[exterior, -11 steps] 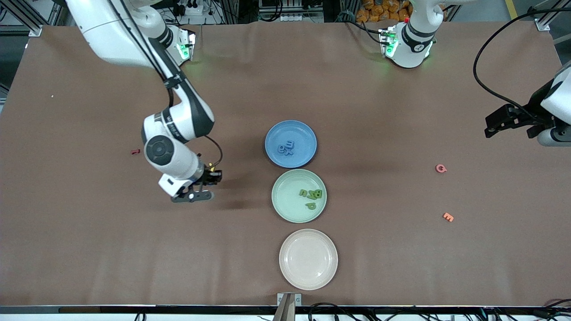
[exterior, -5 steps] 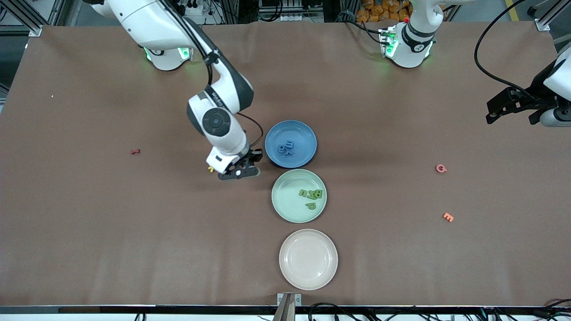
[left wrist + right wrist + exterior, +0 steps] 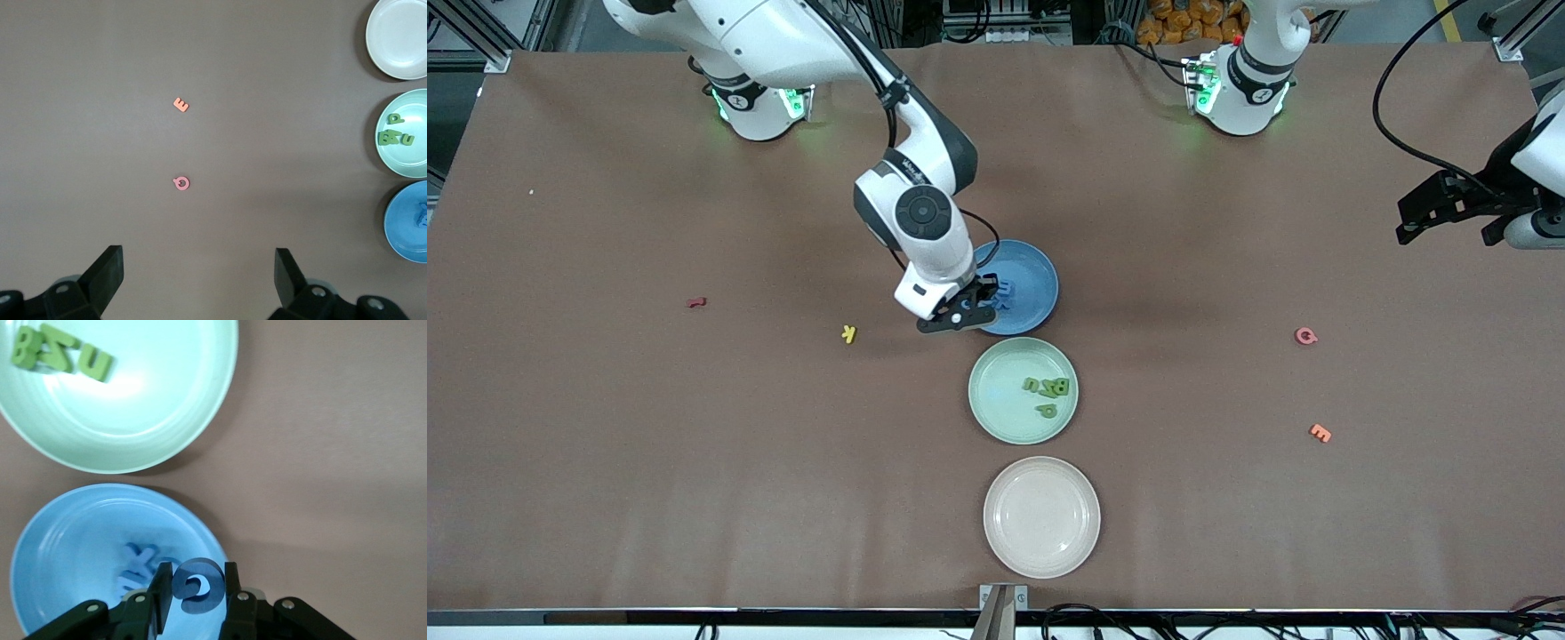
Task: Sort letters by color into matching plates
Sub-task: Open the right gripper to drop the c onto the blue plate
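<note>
Right end effector (image 3: 969, 313) moved over blue plate (image 3: 1032, 267) rim, clamping blue letter (image 3: 195, 585); left end effector (image 3: 198, 280) open, waiting.

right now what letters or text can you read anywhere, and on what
"B", "Z", "U", "P": green letters in the green plate
"E": orange letter on the table
"G": blue letter in the right hand, over the blue plate
Arm label: too small to read
</note>
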### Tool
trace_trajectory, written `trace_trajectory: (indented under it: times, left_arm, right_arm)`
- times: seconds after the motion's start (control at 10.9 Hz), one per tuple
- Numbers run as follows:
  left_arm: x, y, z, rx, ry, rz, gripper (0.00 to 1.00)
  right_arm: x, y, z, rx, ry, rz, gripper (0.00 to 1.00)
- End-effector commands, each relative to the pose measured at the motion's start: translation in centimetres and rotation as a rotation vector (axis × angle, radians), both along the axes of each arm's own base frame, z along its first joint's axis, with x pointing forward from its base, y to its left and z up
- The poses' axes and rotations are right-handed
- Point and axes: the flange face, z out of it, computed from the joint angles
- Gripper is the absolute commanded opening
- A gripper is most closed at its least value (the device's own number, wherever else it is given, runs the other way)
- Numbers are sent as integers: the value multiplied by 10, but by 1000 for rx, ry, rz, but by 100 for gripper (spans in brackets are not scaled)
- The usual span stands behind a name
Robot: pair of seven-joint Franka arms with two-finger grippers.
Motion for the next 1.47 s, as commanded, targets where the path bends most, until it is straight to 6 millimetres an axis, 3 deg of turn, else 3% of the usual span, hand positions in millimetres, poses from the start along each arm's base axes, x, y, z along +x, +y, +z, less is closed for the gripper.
trace_trajectory:
  times: [0.0,0.09,0.18,0.27,0.55,0.73,1.01,1.37]
  left_arm:
    - [-1,-3,-3,-17,12,-21,100]
    - [0,0,-4,-17,14,-18,100]
    - [0,0,-5,-17,15,-18,100]
    - [0,0,-5,-15,15,-17,100]
    - [1,7,-6,-8,16,-1,100]
    - [1,8,-7,-8,19,-3,100]
    - [1,8,-6,-6,16,-3,100]
    - [2,5,-7,-12,18,-10,100]
  right_arm:
    - [-7,34,-8,21,8,-15,35]
    - [-10,38,-11,21,13,-15,40]
    - [-12,39,-11,22,16,-38,77]
    - [-10,39,-7,24,13,-63,100]
    - [-1,33,5,28,2,-60,100]
    - [21,7,20,21,-7,-94,100]
    - [62,-53,45,4,-4,-123,100]
    - [120,-174,83,-18,6,-133,100]
